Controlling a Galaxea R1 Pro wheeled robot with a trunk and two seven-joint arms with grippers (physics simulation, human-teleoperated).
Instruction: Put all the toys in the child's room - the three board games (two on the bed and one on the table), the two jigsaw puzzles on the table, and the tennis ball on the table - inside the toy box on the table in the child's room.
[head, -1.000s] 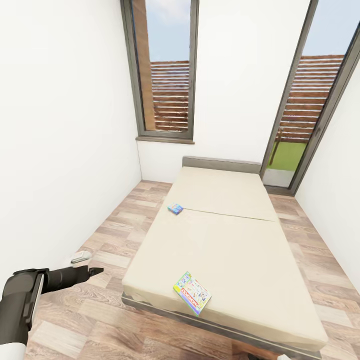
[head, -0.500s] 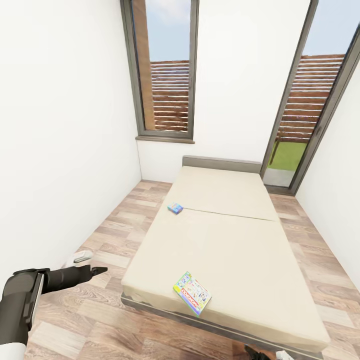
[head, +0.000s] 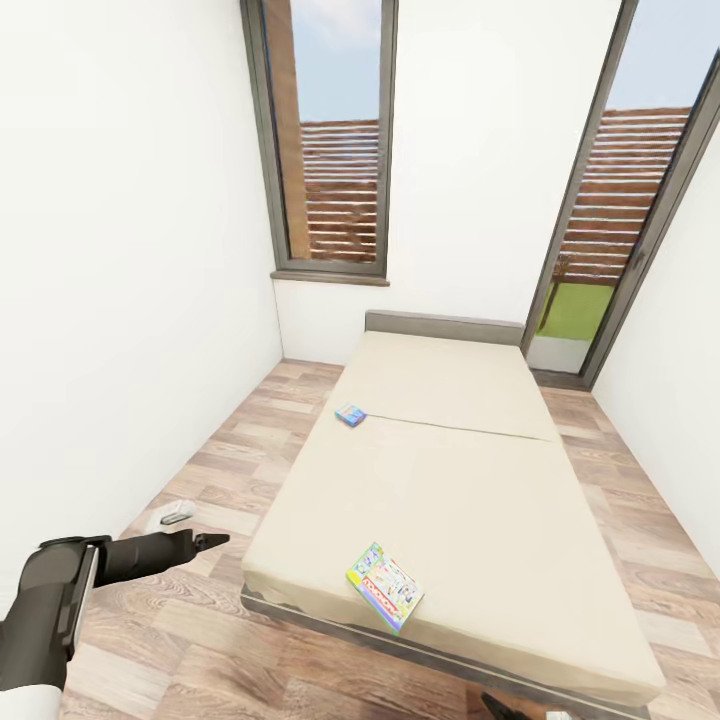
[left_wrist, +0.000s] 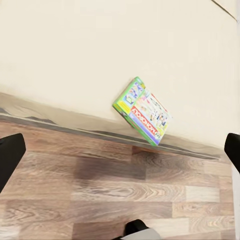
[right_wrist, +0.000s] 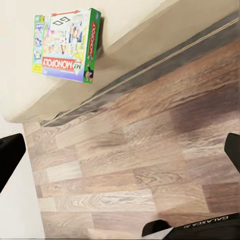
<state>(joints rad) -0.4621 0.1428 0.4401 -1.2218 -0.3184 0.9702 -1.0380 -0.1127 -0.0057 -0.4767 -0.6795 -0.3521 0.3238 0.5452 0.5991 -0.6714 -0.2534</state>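
Note:
A beige bed (head: 450, 480) with a dark grey frame takes up the middle of the head view. Two board games lie on it: a small blue box (head: 350, 415) near its left edge, halfway up, and a pale green multicoloured Monopoly box (head: 385, 586) at the near edge. My left gripper (head: 200, 543) hovers over the wooden floor left of the bed's near corner. In the left wrist view it (left_wrist: 122, 152) is open, with the Monopoly box (left_wrist: 144, 112) ahead of it. My right gripper (right_wrist: 122, 150) is open too, over the floor in front of the bed, with the same box (right_wrist: 65, 45) ahead. The table and toy box are out of view.
A white wall (head: 120, 300) runs close along the left, leaving a strip of wooden floor (head: 240, 450) beside the bed. A tall window (head: 335, 150) and a glass door (head: 600, 250) stand at the back. A small white and grey piece (head: 170, 515) shows by my left arm.
My left arm has stretched forward and to the right, closer to the bed's near corner. A dark tip of the right gripper has come in at the bottom edge. The boxes have not moved.

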